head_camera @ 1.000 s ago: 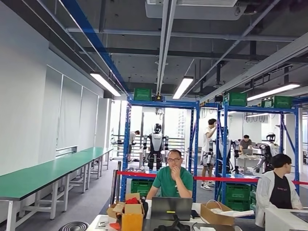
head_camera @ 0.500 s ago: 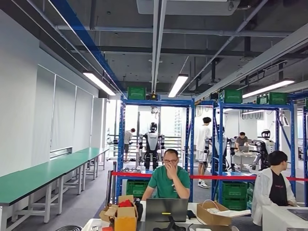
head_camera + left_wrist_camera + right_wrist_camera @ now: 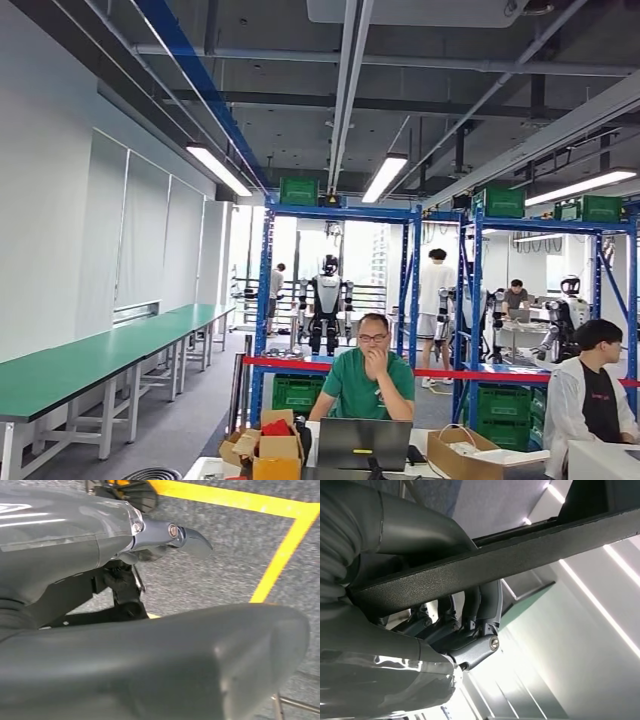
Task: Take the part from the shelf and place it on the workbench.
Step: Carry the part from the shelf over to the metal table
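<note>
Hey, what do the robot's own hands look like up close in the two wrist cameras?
The left hand has a glossy grey cover, a broad smooth grey thumb, and a darker blue-grey finger with a small round silver pin near its curved tip. The right hand has the same shiny grey cover, a ribbed grey sleeve behind it, and dark fingers with a similar pin.

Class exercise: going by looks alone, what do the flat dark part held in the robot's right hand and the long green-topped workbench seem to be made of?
The part looks like metal with a matte black, grainy coating, perhaps powder coat; its surface is finely pebbled and its edge straight. The workbench top looks like smooth green laminate or a mat, uniform with a slight sheen, on pale painted metal legs.
</note>
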You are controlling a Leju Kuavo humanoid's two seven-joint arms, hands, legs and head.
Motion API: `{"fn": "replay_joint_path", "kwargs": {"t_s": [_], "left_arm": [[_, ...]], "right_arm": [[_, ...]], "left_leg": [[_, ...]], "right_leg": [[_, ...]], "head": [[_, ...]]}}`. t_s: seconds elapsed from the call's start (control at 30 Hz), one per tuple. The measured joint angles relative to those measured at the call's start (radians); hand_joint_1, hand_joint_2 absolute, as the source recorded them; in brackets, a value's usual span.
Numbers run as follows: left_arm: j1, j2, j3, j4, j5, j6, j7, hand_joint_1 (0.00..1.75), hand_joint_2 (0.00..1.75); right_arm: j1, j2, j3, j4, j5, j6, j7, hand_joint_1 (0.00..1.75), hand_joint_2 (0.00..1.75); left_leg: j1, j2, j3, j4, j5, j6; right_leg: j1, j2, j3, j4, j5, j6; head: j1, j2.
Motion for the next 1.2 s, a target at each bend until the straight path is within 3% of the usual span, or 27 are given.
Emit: {"fn": "replay_joint_path", "kwargs": {"t_s": [0.07,0.13,0.2,0.27,0.37,0.4,0.43,0.5,0.53,0.57,0.67,0.73,0.77,0.87,0.9,0.93,1.0,1.07,1.13,1.2], "left_arm": [[-0.001,-0.001,0.0,0.0,-0.002,0.0,0.001,0.0,1.75],[0.001,-0.003,-0.001,0.001,-0.005,0.0,0.002,0.0,1.75],[0.0,-0.003,-0.002,0.001,-0.007,0.0,0.002,0.0,1.75],[-0.004,-0.002,-0.003,0.001,-0.009,0.0,0.002,0.0,1.75],[-0.002,0.0,-0.004,0.001,-0.01,0.0,0.005,0.0,1.75],[0.0,0.001,-0.005,0.001,-0.01,0.0,0.006,0.0,1.75],[0.001,0.002,-0.005,0.001,-0.01,0.0,0.007,0.0,1.75],[0.002,0.002,-0.006,0.001,-0.011,0.0,0.007,0.0,1.75],[0.002,0.002,-0.006,0.001,-0.011,0.0,0.008,0.0,1.75],[0.003,0.002,-0.006,0.002,-0.011,0.0,0.01,0.0,1.75],[0.007,0.003,-0.007,0.002,-0.012,0.0,0.012,0.0,1.75],[0.003,0.003,-0.008,0.002,-0.013,0.0,0.012,0.0,1.75],[0.001,0.003,-0.008,0.002,-0.013,0.0,0.012,0.0,1.75],[0.0,0.003,-0.008,0.002,-0.013,0.0,0.012,0.0,1.75],[0.001,0.003,-0.008,0.002,-0.014,0.0,0.012,0.0,1.75],[0.002,0.003,-0.008,0.002,-0.015,0.0,0.012,0.0,1.75],[0.002,0.003,-0.008,0.002,-0.016,-0.001,0.011,0.0,1.75],[0.0,0.001,-0.008,0.003,-0.016,-0.001,0.011,0.0,1.75],[0.0,-0.001,-0.008,0.003,-0.017,-0.001,0.011,0.0,1.75],[0.0,-0.002,-0.008,0.003,-0.018,-0.001,0.011,0.0,1.75]], "right_arm": [[-0.009,-0.004,-0.005,-0.003,0.006,-0.001,0.004,1.75,1.75],[-0.016,-0.007,-0.01,-0.006,0.012,-0.002,0.008,1.75,1.75],[-0.023,-0.01,-0.015,-0.009,0.018,-0.002,0.013,1.75,1.75],[-0.034,-0.012,-0.018,-0.012,0.021,-0.002,0.019,1.75,1.75],[-0.042,-0.017,-0.024,-0.013,0.024,-0.002,0.025,1.75,1.75],[-0.043,-0.02,-0.025,-0.012,0.025,-0.002,0.027,1.75,1.75],[-0.043,-0.022,-0.026,-0.012,0.026,-0.002,0.028,1.75,1.75],[-0.048,-0.027,-0.03,-0.012,0.029,-0.002,0.03,1.75,1.75],[-0.052,-0.029,-0.033,-0.011,0.031,-0.002,0.031,1.75,1.75],[-0.056,-0.031,-0.036,-0.011,0.032,-0.002,0.033,1.75,1.75],[-0.064,-0.037,-0.046,-0.01,0.038,-0.002,0.039,1.75,1.75],[-0.073,-0.042,-0.05,-0.012,0.042,-0.003,0.04,1.75,1.75],[-0.077,-0.044,-0.053,-0.012,0.044,-0.003,0.041,1.75,1.75],[-0.083,-0.057,-0.065,-0.013,0.057,-0.006,0.052,1.75,1.75],[-0.083,-0.062,-0.068,-0.013,0.063,-0.007,0.056,1.75,1.75],[-0.083,-0.066,-0.07,-0.013,0.068,-0.008,0.059,1.75,1.75],[-0.085,-0.071,-0.073,-0.014,0.074,-0.01,0.061,1.75,1.75],[-0.088,-0.076,-0.079,-0.017,0.078,-0.015,0.064,1.75,1.75],[-0.089,-0.081,-0.087,-0.019,0.083,-0.021,0.07,1.75,1.75],[-0.089,-0.087,-0.096,-0.022,0.088,-0.025,0.075,1.75,1.75]], "left_leg": [[0.002,0.0,0.012,-0.009,-0.009,-0.006],[0.003,0.001,0.024,-0.016,-0.007,-0.014],[0.002,0.005,0.031,-0.001,-0.013,-0.019],[0.0,0.006,-0.005,0.072,-0.041,-0.022],[0.002,0.006,-0.115,0.216,-0.086,-0.033],[0.004,0.006,-0.135,0.219,-0.077,-0.038],[0.006,0.007,-0.139,0.189,-0.046,-0.042],[0.011,0.007,-0.125,0.086,0.048,-0.051],[0.011,0.007,-0.118,0.045,0.076,-0.048],[0.009,0.008,-0.117,0.022,0.092,-0.042],[0.004,0.007,-0.116,0.013,0.087,-0.016],[0.007,0.006,-0.106,0.01,0.079,-0.008],[0.008,0.005,-0.1,0.009,0.075,-0.005],[0.006,0.005,-0.079,0.009,0.056,0.0],[0.004,0.004,-0.069,0.009,0.048,0.001],[0.003,0.003,-0.056,0.008,0.039,0.001],[0.003,0.002,-0.029,0.006,0.019,-0.001],[0.005,0.0,-0.009,-0.003,0.006,-0.007],[0.007,0.001,0.003,-0.011,0.004,-0.015],[0.007,0.003,0.014,-0.012,0.001,-0.021]], "right_leg": [[0.011,0.001,0.023,-0.075,0.032,-0.017],[0.014,0.002,0.037,-0.099,0.024,-0.03],[0.01,0.001,0.064,-0.123,0.025,-0.033],[0.004,0.001,0.089,-0.136,0.02,-0.036],[0.002,0.002,0.111,-0.137,-0.001,-0.038],[0.001,0.003,0.12,-0.136,-0.009,-0.036],[-0.001,0.004,0.131,-0.134,-0.019,-0.033],[-0.005,0.005,0.152,-0.127,-0.042,-0.022],[-0.006,0.006,0.156,-0.121,-0.052,-0.016],[-0.006,0.006,0.156,-0.116,-0.06,-0.009],[-0.008,0.007,0.157,-0.113,-0.077,0.007],[-0.012,0.004,0.144,-0.081,-0.091,0.018],[-0.014,0.003,0.118,-0.035,-0.104,0.023],[-0.018,0.001,-0.008,0.147,-0.149,0.03],[-0.018,0.001,-0.035,0.168,-0.145,0.028],[-0.017,0.001,-0.045,0.153,-0.12,0.025],[-0.009,0.001,-0.022,0.037,-0.023,0.012],[0.003,0.001,0.006,-0.064,0.041,-0.004],[0.011,0.001,0.017,-0.094,0.044,-0.018],[0.009,0.001,0.039,-0.116,0.044,-0.026]], "head": [[0.0,0.0],[0.0,0.0],[0.0,0.0],[0.0,0.0],[0.0,0.0],[0.0,0.0],[0.0,0.0],[0.0,0.0],[-0.001,0.0],[-0.001,0.0],[0.0,0.0],[0.0,0.0],[0.0,0.0],[-0.001,0.0],[-0.001,0.0],[-0.001,0.0],[-0.001,0.0],[-0.001,0.0],[-0.001,0.0],[-0.001,0.0]]}}
